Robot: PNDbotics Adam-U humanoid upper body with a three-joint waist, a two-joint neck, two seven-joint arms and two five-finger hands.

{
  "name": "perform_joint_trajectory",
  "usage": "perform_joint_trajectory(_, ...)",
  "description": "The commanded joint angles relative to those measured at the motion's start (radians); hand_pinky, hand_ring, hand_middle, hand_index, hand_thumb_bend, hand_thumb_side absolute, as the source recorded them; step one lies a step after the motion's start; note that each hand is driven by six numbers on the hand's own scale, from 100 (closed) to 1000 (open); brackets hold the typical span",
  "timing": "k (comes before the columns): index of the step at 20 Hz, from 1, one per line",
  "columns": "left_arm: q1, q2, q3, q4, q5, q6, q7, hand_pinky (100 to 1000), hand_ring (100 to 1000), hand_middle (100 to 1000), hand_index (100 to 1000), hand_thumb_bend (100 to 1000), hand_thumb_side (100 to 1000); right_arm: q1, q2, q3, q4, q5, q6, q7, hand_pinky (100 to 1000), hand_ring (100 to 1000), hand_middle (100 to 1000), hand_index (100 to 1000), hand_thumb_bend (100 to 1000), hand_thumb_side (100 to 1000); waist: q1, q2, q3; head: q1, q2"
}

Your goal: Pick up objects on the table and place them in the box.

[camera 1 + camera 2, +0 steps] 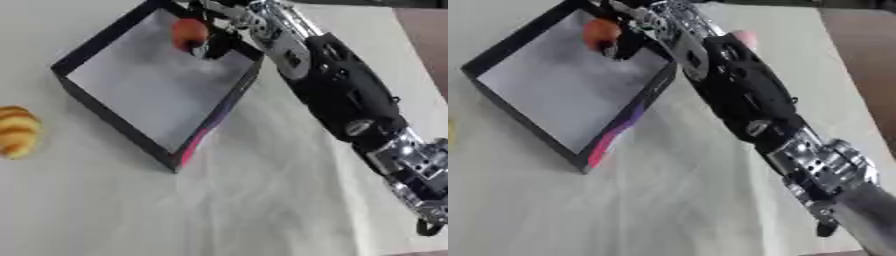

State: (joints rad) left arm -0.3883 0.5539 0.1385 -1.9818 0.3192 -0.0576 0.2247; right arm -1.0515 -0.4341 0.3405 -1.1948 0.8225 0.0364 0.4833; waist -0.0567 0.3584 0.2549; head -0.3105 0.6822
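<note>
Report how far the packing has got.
Done: nothing shows lying in the box yet; its floor looks bare. In hand: the right robot hand holds an orange-red object over the box's far corner, not yet released. Left: a yellow-brown pastry-like item sits on the table, left of the box.
</note>
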Motion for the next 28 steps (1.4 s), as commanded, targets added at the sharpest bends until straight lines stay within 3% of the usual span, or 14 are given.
perform_joint_trajectory(1,-0.007,0.021,0.006,-0.018,-0.005,0.004,0.002,915,921,922,837,159,738,0.0,0.004,0.012,-0.018,0.018,0.004,-0.015,857,728,534,656,236,315,-0.005,-0.028,0.001,0.002,-0.006)
perform_joint_trajectory(15,-0.011,0.019,0.003,-0.018,-0.003,0.004,0.0,914,921,923,836,161,738,0.0,-0.011,0.035,-0.126,0.036,0.019,-0.026,856,739,545,666,284,322,-0.003,-0.031,0.002,-0.002,-0.007)
perform_joint_trajectory(17,-0.012,0.018,0.002,-0.018,-0.003,0.005,-0.002,914,921,923,836,160,739,0.002,-0.008,0.037,-0.12,0.03,0.012,-0.01,857,769,611,734,324,341,-0.003,-0.031,0.003,-0.003,-0.007)
perform_joint_trajectory(20,-0.01,0.018,0.002,-0.018,-0.004,0.006,-0.001,914,922,923,836,162,740,0.004,-0.007,0.037,-0.113,0.021,-0.006,0.023,875,839,723,844,360,301,-0.003,-0.031,0.003,-0.003,-0.007)
perform_joint_trajectory(24,-0.01,0.017,0.002,-0.018,-0.004,0.006,-0.002,913,922,923,836,161,741,0.008,-0.009,0.033,-0.112,0.019,-0.028,0.054,900,873,761,876,363,382,-0.002,-0.031,0.003,-0.002,-0.007)
perform_joint_trajectory(28,-0.007,0.017,0.002,-0.018,-0.005,0.007,-0.002,913,922,923,835,161,741,0.01,-0.012,0.027,-0.116,0.009,-0.039,0.065,905,878,765,880,355,403,-0.001,-0.032,0.001,-0.002,-0.007)
